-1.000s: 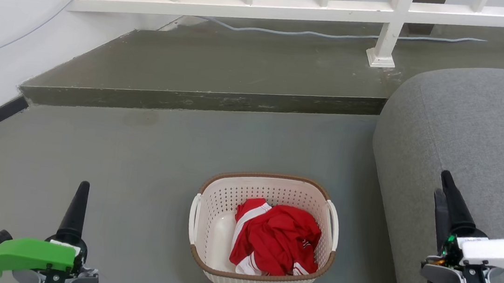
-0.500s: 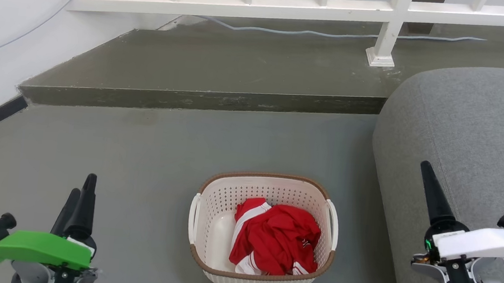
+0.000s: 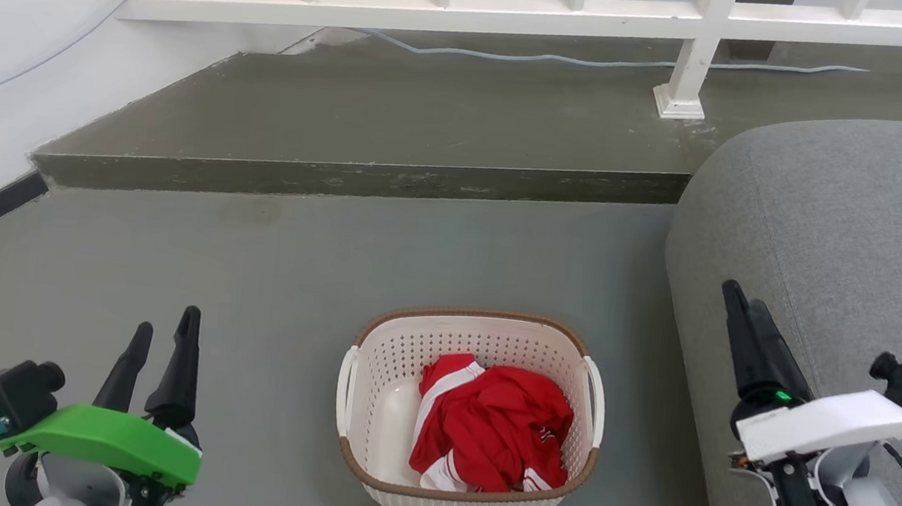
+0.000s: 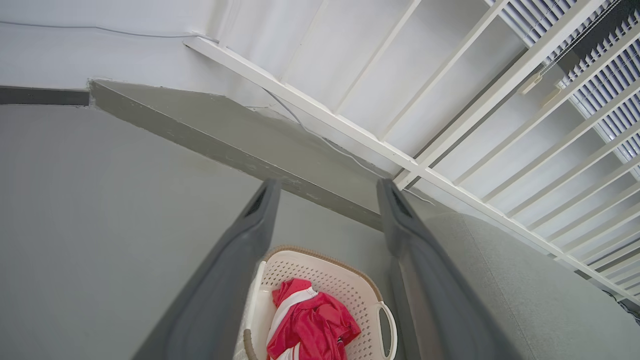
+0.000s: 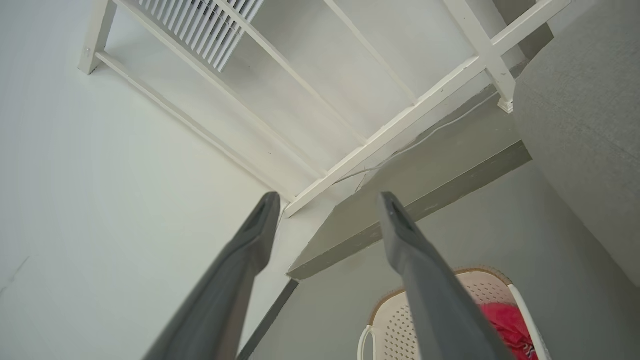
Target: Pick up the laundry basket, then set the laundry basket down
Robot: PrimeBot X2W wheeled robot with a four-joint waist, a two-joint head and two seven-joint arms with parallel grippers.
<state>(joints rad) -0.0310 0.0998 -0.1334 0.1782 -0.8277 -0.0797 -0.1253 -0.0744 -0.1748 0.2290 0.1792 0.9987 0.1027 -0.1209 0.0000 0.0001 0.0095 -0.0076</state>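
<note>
The laundry basket (image 3: 483, 345) sits on the grey floor low in the middle of the head view. It is cream, perforated and brown-rimmed, with white loop handles on its left (image 3: 344, 388) and right (image 3: 596, 402) sides. A crumpled red and white garment (image 3: 495, 429) lies inside it. My left gripper (image 3: 169, 321) hovers open to the basket's left, well apart from it. Off to the right, my right gripper (image 3: 742, 294) hangs open in front of the sofa. The left wrist view has the basket (image 4: 320, 265) between the spread fingers of my left gripper (image 4: 328, 182). The right wrist view looks past my open right gripper (image 5: 327, 196) at the basket (image 5: 395, 320).
A grey sofa (image 3: 856, 228) bulks close on the basket's right. Behind the basket, a raised concrete step (image 3: 375, 174) crosses the floor, carrying a white railing (image 3: 527, 9), its post (image 3: 681, 93) and a cable (image 3: 522, 57). A white wall (image 3: 5, 30) closes the left side.
Both arms have swung inward toward the basket: the left gripper moved right and up, the right gripper moved left and up. The basket and garment have not moved.
</note>
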